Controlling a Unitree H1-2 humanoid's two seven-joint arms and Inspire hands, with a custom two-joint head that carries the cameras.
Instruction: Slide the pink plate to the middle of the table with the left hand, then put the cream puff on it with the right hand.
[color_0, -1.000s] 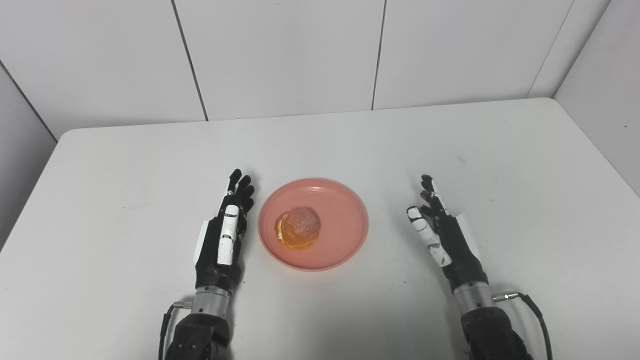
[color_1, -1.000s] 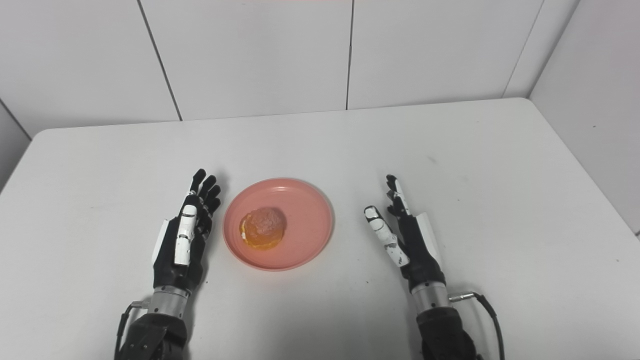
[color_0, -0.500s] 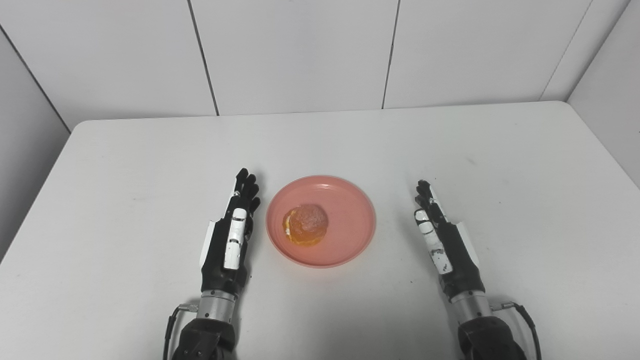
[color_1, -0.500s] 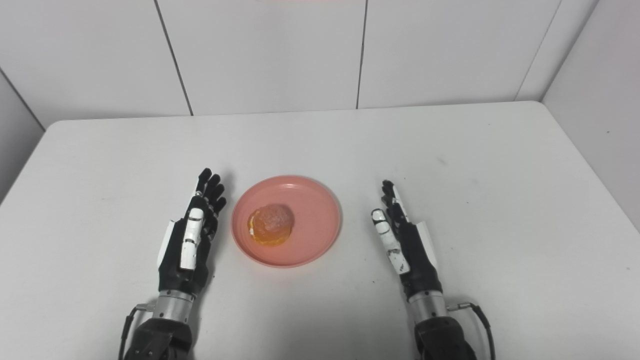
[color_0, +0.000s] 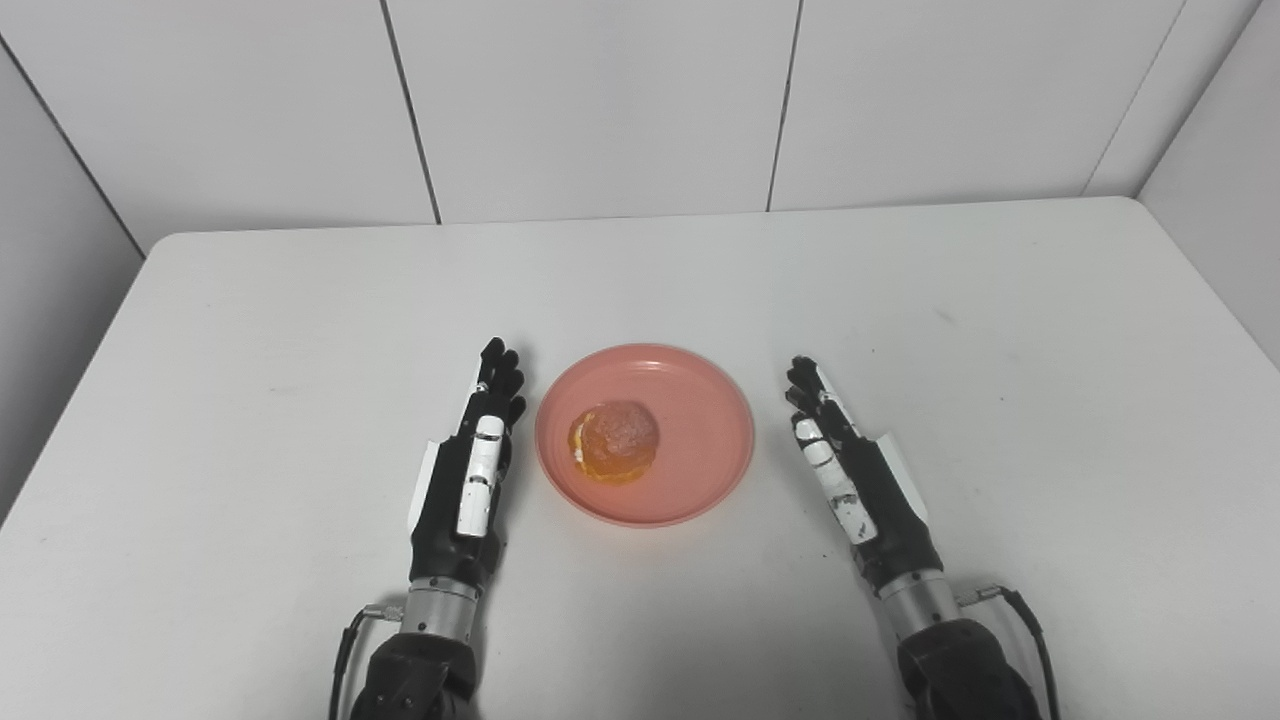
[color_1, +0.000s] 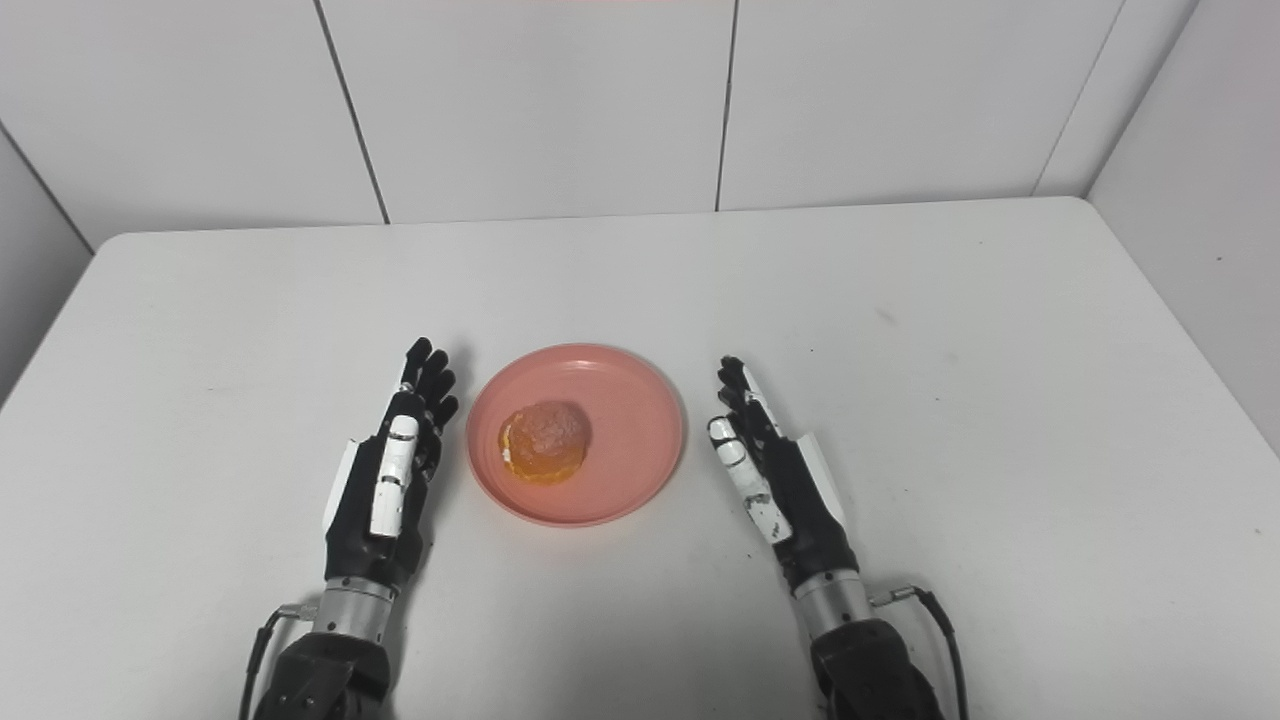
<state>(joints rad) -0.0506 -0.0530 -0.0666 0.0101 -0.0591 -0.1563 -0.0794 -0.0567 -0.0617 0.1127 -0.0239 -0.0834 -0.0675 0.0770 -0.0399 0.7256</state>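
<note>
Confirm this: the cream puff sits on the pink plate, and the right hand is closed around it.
Not quite. The cream puff does sit on the pink plate, but the right hand is open beside the plate, touching neither, as the left eye view shows.

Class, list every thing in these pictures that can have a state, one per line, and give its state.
pink plate: flat on the table, mid-table, between both hands, touched by neither.
cream puff: resting on the plate, left of its centre.
left robot hand: open, fingers straight, empty, beside the plate's left rim.
right robot hand: open, fingers straight, empty, right of the plate.
</note>
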